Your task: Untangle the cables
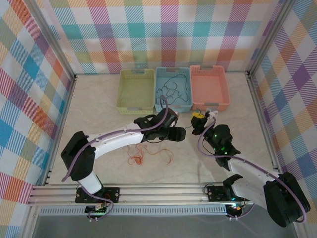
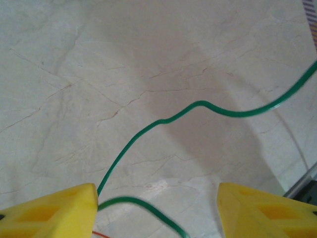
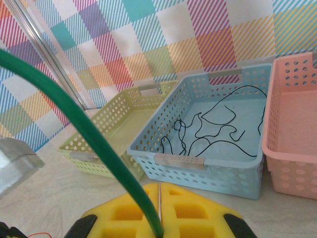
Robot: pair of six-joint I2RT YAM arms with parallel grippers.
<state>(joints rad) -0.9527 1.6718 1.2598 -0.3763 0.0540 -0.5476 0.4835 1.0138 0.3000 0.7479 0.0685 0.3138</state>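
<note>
While my left arm stretches low across the bench (image 1: 99, 114), pincer (image 2: 158, 208) released, dark green cable (image 2: 200, 103) lying between its fingers, right pincer (image 3: 159, 210) clenched on that cable, black cable (image 3: 181, 129) in blue basket (image 3: 213, 173), orange cable (image 1: 136, 157) on bench.

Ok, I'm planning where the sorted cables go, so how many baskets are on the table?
3, side by side along the far edge of the table: a yellow-green basket on the left, a blue basket in the middle, a pink basket on the right.
</note>
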